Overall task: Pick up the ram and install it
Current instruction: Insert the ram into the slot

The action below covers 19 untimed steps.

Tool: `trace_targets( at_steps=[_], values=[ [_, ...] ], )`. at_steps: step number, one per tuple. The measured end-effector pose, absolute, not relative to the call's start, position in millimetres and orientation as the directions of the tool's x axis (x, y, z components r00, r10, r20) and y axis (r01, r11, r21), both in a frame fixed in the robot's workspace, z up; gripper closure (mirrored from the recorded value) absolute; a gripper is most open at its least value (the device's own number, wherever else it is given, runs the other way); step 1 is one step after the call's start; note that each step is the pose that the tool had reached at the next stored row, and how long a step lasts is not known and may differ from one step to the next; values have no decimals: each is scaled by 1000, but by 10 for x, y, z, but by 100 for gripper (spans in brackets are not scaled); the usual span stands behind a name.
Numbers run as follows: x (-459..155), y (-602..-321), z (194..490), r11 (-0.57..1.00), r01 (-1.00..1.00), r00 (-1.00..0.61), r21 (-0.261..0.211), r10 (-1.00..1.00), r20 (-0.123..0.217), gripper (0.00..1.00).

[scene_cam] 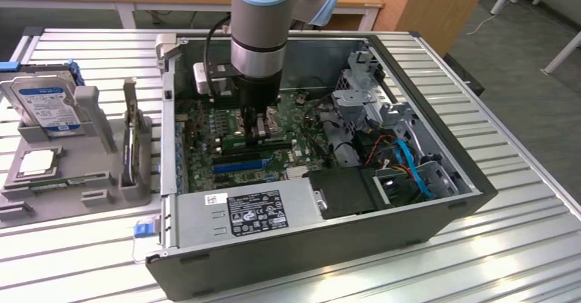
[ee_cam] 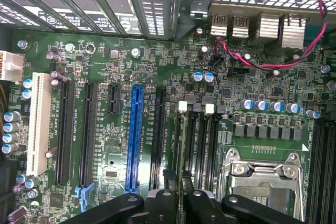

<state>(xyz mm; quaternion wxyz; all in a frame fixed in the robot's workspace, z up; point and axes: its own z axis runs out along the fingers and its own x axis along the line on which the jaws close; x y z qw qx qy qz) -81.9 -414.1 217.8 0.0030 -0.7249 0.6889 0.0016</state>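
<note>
The gripper point(ee_cam: 180, 182) was shut tight on the long thin green ram stick point(ee_cam: 181, 148), holding it on edge down by the green motherboard point(ee_cam: 157, 66).

PC case point(scene_cam: 318, 255) on table point(scene_cam: 518, 248). Gripper point(scene_cam: 258, 137) inside case, over motherboard point(ee_cam: 121, 66), with ram point(ee_cam: 181, 140) upright in memory slot. Hard drive point(scene_cam: 45, 102) at exterior view's left of case.

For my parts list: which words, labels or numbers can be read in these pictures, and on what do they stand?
Hard drive blue label: too blurred to read.
Power supply labels: too small to read.
Motherboard slot print: too blurred to read.
None can be quoted.
</note>
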Motion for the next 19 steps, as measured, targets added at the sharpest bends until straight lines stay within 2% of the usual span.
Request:
trace_targets(
  at_steps=[19],
  values=[
    [-819,-4141,2150,-62,-998,62,-2,-998,-5,86]
  ],
)
